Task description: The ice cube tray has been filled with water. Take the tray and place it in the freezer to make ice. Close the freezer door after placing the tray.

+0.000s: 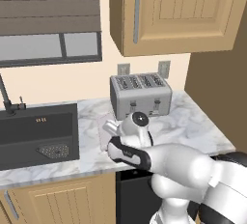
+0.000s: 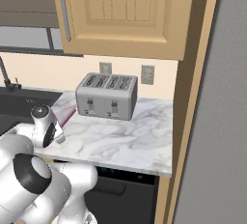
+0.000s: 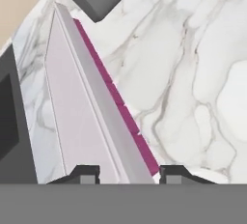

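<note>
The ice cube tray [image 3: 82, 112], pale pink-lilac with a magenta edge, lies on the marble counter [image 1: 193, 121] between the sink and the toaster. It also shows as a pale patch [image 1: 103, 121] and as a magenta edge [image 2: 68, 117]. My gripper [image 3: 129, 172] points down at the tray's near end, its fingertips [image 3: 83, 173] straddling the raised long rim. A small gap shows beside the rim, so the jaws stand partly open around it. From the base views the hand [image 1: 110, 132] [image 2: 57, 132] covers that end of the tray. The fridge-freezer is only partly in view, as the tall grey panel at the far right.
A silver toaster [image 1: 140, 95] [image 2: 107, 96] stands just behind the tray against the wall. The dark sink [image 1: 38, 133] with its faucet [image 1: 6, 97] lies to the left. Wooden cabinets [image 1: 178, 10] hang overhead. A tall grey panel [image 2: 219, 121] rises at the far right beyond a wooden side panel.
</note>
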